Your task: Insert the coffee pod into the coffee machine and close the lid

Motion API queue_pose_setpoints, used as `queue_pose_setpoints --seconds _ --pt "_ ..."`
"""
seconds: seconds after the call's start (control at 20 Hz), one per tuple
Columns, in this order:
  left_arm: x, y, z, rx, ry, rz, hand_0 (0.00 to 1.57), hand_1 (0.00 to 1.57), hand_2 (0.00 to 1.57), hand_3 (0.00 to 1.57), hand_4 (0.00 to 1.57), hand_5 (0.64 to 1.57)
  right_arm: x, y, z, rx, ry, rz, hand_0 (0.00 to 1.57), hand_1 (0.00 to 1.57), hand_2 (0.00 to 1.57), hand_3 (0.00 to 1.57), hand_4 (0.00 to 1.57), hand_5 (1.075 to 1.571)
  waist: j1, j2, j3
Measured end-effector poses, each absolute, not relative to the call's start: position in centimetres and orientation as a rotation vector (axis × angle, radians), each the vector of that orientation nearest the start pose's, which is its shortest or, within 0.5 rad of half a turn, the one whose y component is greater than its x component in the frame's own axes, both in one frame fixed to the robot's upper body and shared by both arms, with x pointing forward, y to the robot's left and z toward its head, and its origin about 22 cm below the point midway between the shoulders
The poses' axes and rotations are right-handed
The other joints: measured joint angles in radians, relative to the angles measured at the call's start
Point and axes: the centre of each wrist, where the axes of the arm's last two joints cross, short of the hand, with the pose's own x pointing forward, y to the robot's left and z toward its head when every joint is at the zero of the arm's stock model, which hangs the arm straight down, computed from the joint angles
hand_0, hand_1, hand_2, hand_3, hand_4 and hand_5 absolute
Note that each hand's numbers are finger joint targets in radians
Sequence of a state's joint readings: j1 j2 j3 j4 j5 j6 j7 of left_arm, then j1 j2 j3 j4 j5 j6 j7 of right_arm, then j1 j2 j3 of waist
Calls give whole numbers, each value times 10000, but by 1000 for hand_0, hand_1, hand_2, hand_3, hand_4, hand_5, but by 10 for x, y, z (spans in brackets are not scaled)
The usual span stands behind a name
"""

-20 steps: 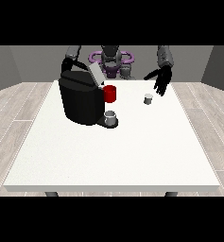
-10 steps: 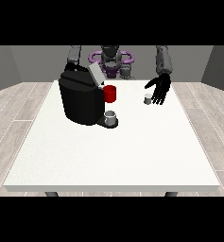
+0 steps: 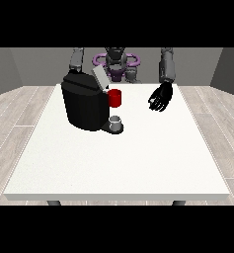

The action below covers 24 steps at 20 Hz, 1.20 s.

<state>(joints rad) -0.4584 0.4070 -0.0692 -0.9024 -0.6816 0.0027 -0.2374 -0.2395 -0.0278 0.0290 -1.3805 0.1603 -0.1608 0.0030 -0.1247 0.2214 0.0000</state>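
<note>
A black coffee machine (image 3: 84, 105) stands on the white table (image 3: 118, 163) at the left of middle. Its grey lid (image 3: 99, 78) is tilted up, open. On its front is a red part (image 3: 115, 98), and a small grey cup (image 3: 116, 121) sits on its base. The hand at the view's right (image 3: 160, 97) hangs low over the table, right of the machine, where the small grey coffee pod stood. The pod is hidden by that hand. The arm at the view's left (image 3: 77, 59) runs down behind the machine, which hides its hand.
The robot's torso (image 3: 116, 62) is behind the table's far edge. The table's front half and right side are bare white surface. Grey wood floor surrounds the table.
The hand at the view's right has moved down and towards the machine, onto the spot of the grey pod, which it now covers. The machine has not moved, and the other arm has moved down behind it.
</note>
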Motion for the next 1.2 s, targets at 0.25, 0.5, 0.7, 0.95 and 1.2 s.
queue_pose_setpoints --seconds 0.25,0.5,0.7,0.95,1.2 --pt "348 315 2 7156 -13114 -11787 877 877 1003 820 284 1571 303 -204 7 -1740 -16063 1265 0 0 0 0 0 1571 40 -31 8" --pt "354 314 2 7181 -12124 -12686 760 760 978 856 400 1571 301 -202 -8 -1674 -15773 1129 0 0 0 0 0 1571 60 -263 11" --pt "354 314 -8 7071 -11961 -12891 1036 1036 1121 1006 395 1571 300 -207 -14 -1623 -15510 1039 0 0 0 0 0 1571 63 -430 22" --pt "360 314 -6 6877 -12280 -12961 1369 1369 1368 1298 482 1571 297 -205 -23 -2158 -15106 1152 0 0 0 0 0 1571 100 -622 7" --pt "374 300 10 5680 -13177 -12460 1447 1447 1431 1354 530 1571 298 -220 -30 -2673 -14613 1112 0 0 0 0 0 1571 314 -996 1"
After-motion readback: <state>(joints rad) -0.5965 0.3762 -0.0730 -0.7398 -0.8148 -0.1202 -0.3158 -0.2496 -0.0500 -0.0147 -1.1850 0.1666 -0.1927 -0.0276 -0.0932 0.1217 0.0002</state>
